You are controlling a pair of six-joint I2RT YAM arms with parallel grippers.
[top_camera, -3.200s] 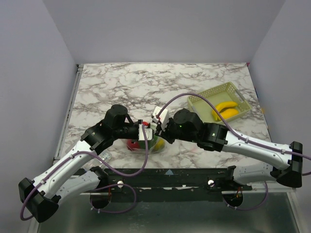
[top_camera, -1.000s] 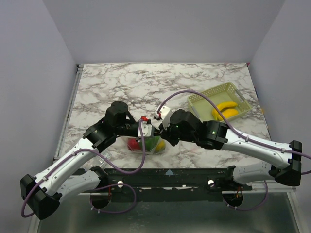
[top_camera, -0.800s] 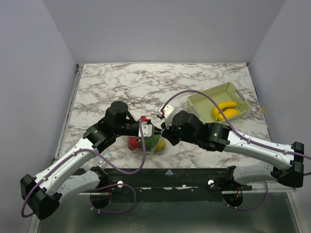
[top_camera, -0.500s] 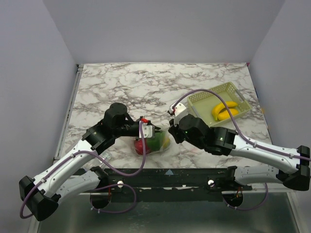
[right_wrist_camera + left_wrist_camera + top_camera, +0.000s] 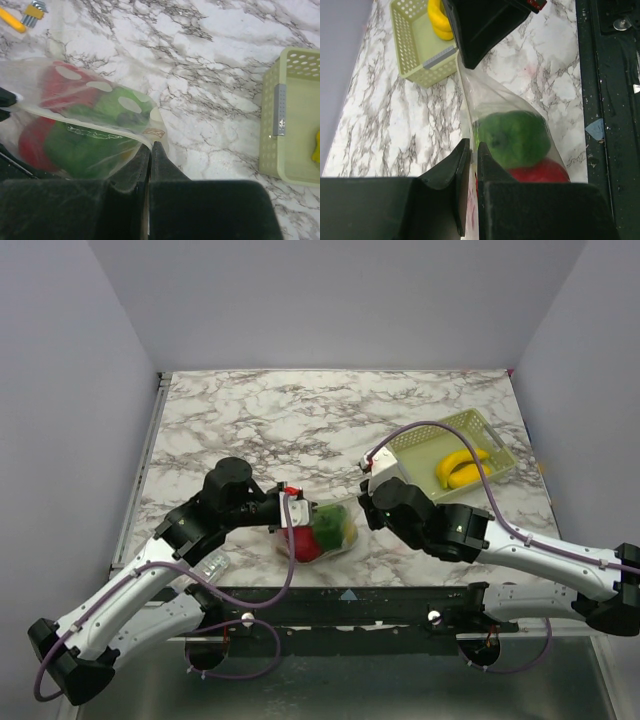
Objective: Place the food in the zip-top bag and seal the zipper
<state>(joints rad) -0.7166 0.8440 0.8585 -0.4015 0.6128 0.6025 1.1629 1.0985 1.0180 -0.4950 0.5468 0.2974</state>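
My left gripper (image 5: 472, 150) is pinched almost closed on the edge of the zip-top bag (image 5: 322, 532), with the food (image 5: 512, 137) inside, just past its fingertips. My right gripper (image 5: 149, 150), fully closed, has slid away along the zipper (image 5: 90, 129), so I judge the sealing nearly finished.

The bag (image 5: 490, 95) is made of thin clear plastic film, glossy and wrinkled, with white glare caught on it. A matt, soft-looking green toy (image 5: 512, 137) and a red toy (image 5: 540, 172) are seen through it. The table (image 5: 300, 420) is faced with a smooth marble-patterned surface of low sheen. The basket (image 5: 412, 55) is moulded in matt pale green perforated plastic, the bananas (image 5: 462, 466) in glossy yellow plastic. The fingers (image 5: 445, 175) of the left gripper (image 5: 473, 146) are finished in matt black
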